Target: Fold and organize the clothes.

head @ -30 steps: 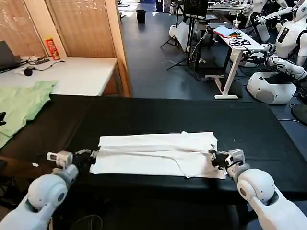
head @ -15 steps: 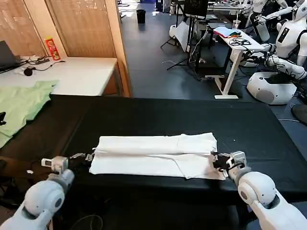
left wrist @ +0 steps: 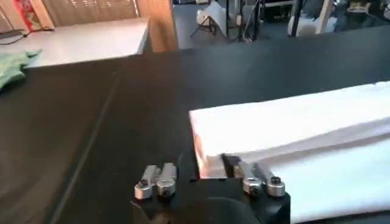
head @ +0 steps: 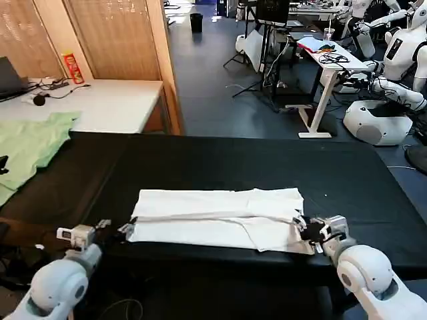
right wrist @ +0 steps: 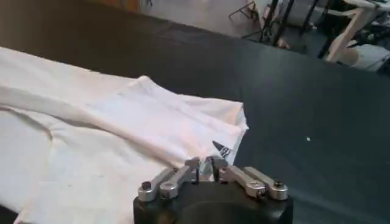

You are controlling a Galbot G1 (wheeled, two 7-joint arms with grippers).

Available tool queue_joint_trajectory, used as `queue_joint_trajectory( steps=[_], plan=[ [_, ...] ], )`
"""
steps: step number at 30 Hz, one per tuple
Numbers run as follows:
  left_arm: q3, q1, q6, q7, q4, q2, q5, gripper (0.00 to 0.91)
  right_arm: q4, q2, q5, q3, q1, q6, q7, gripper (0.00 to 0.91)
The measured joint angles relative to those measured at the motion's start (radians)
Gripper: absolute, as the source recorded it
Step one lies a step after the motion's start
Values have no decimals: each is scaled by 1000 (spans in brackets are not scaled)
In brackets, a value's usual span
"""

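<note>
One T-shirt (head: 217,217), folded in long band, laid across near part of black table (head: 220,160). Left gripper (left wrist: 207,178) spread open at its left edge, nothing held. Right gripper (right wrist: 209,172) pinched on right hem

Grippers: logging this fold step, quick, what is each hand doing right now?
Left hand: open at the T-shirt's left end, holding nothing.
Right hand: shut on the T-shirt's right edge.

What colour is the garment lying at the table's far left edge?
Light green, plain with no visible print; clearest in the head view.
</note>
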Motion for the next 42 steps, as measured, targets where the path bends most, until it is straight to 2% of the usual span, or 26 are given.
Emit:
queue_joint_trajectory(
  steps=[3,7,11,16,22,23,24,25,26,27,32,34,35,36,37,38,39,40,41,42],
  plan=[
    [-23,-6,-2,-19,-14,-12,-53,878,-23,22,-4,7,25,55,16,878],
    [-17,-67,-5,-57,7,-43,-116,878,-83,73,-69,-16,92,111,30,878],
    [15,-180,14,-88,66,-84,-162,878,-186,143,-135,-63,181,123,34,878],
    [68,-289,16,-84,150,-135,-158,878,-301,208,-162,-88,263,127,28,878],
    [114,-367,14,-73,256,-180,-143,878,-342,245,-166,-92,283,128,21,878],
    [117,-374,12,-66,273,-184,-139,780,-343,249,-167,-94,283,128,21,868],
    [119,-379,10,-60,288,-186,-135,770,-345,252,-167,-95,283,128,21,868],
    [120,-382,9,-55,299,-188,-132,731,-347,256,-169,-95,283,128,21,829],
    [122,-387,8,-47,312,-190,-130,722,-349,260,-171,-96,283,128,21,809],
    [122,-392,7,-39,325,-192,-126,702,-351,262,-172,-96,282,128,21,751],
    [127,-412,-9,-32,372,-205,-85,644,-352,272,-176,-96,277,128,21,741],
    [127,-415,-13,-32,390,-208,-84,556,-353,273,-178,-94,274,128,21,692],
    [127,-415,-15,-31,395,-208,-83,341,-354,274,-179,-94,273,128,21,605],
    [127,-413,-15,-31,396,-208,-83,185,-357,274,-179,-93,272,127,21,536],
    [127,-412,-15,-31,396,-208,-83,156,-359,275,-181,-93,271,127,21,390],
    [127,-411,-16,-30,396,-208,-82,107,-362,277,-184,-93,271,127,21,166],
    [128,-410,-15,-27,396,-208,-78,78,-365,279,-186,-93,271,127,20,166],
    [132,-410,-17,-22,396,-208,-64,39,-366,280,-188,-93,270,127,20,88],
    [136,-411,-21,-16,399,-208,-45,0,-366,283,-192,-94,269,128,20,68],
    [140,-413,-24,-12,402,-208,-31,0,-367,286,-198,-95,267,130,21,68]
  ],
)
